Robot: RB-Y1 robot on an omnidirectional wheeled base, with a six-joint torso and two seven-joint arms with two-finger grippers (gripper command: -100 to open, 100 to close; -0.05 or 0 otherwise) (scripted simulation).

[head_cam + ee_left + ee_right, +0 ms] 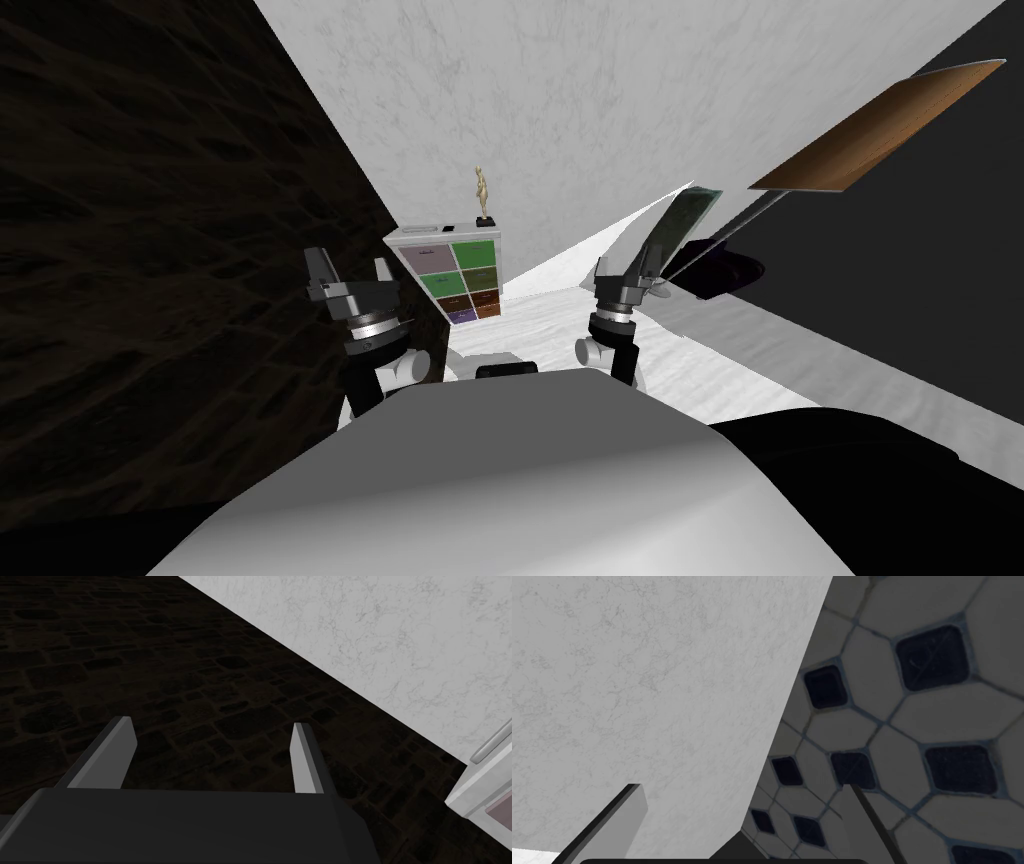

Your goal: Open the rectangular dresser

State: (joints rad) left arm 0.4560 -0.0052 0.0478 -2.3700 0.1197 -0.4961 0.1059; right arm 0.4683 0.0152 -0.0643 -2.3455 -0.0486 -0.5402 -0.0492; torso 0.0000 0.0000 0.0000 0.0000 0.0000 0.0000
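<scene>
- Dresser, a white rectangular chest with grey, green, brown and purple drawer fronts, stands on the floor ahead, well apart from both arms.
- Left end effector is raised near the dark stone wall, its fingers spread and gripping nothing. Its wrist view catches the dresser's white corner.
- Right end effector is raised on the other side, its fingers likewise spread and holding nothing.
- Beyond them, the dresser stands beside the dark stone wall and carries a gold figurine on top.
- A white marbled wall rises behind it.
</scene>
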